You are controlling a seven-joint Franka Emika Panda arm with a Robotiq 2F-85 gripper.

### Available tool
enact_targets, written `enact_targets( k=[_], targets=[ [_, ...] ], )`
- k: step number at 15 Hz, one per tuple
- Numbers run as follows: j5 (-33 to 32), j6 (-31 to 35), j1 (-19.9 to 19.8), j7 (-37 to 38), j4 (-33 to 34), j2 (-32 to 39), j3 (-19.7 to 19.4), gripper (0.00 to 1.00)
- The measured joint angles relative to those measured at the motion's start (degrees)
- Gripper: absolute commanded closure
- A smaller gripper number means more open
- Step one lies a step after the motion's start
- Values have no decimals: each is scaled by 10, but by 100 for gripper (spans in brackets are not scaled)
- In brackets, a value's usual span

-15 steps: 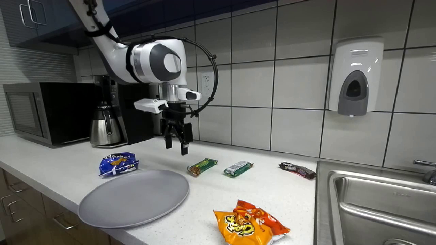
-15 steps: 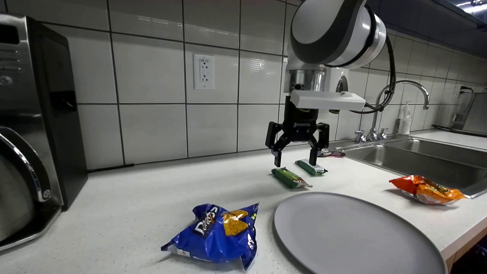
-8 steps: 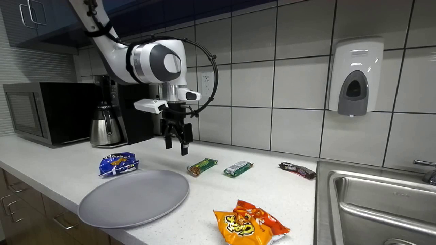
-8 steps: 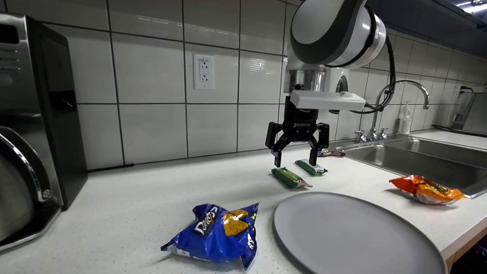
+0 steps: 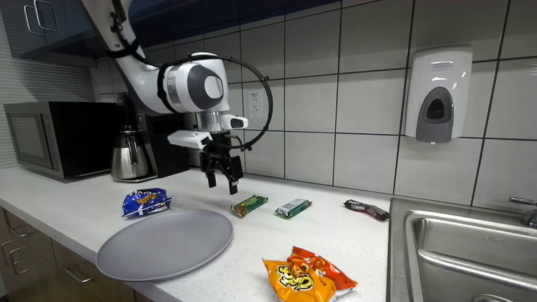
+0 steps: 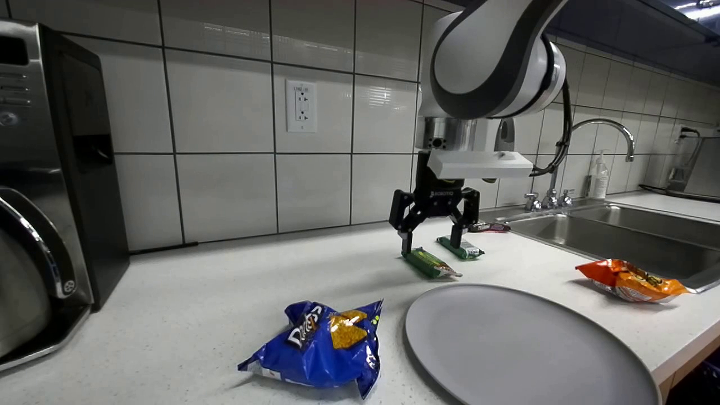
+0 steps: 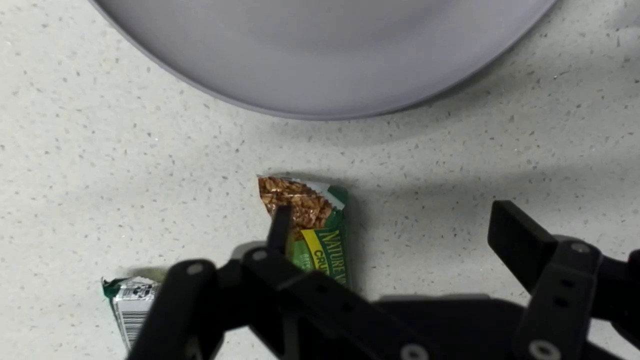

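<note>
Near "ROBOTIQ" hand (image 6: 431, 247): "NATURE V…" bar (image 7: 320, 235) | beside plate (image 6: 523, 349): "Doritos" bag (image 6: 329, 346)

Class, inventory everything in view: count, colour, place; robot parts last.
Counter: 1, white, along tiled wall
Plate: 1, grey, on counter
Doritos bag: 1, blue, beside plate
Snack bag: 1, orange, near sink
Snack bars: 2, green, on counter
Dark bar: 1, brownish, near sink
Sink: 1, silver, in counter
Tap: 1, silver, behind sink
Pump bottle: 1, whitish, behind sink
Dispenser: 1, white, on wall
Outlet: at least 1, white, on wall
Microwave: 1, black, on counter
Coffee maker: 1, black, beside microwave
Carafe: 1, silver, in coffee maker
Cabinets: several, blue above, brown below
Arm: 1, white, over counter
Claw: 1, black, open above counter
</note>
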Motion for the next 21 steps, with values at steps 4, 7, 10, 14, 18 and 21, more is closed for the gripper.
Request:
enact_targets(
  k=[4, 7, 10, 14, 18, 21],
  targets=[
    [-1, 27, 0, 0, 12, 28, -14, 0],
    [-1, 41, 0, 0, 32, 52, -27, 0],
    [-1, 48, 0, -2, 54, 73, -37, 0],
    [-1, 48, 0, -13, 78, 96, -46, 0],
    [-1, 48, -1, -24, 89, 106, -51, 0],
    [-1, 48, -1, -30, 91, 107, -51, 0]
  ],
)
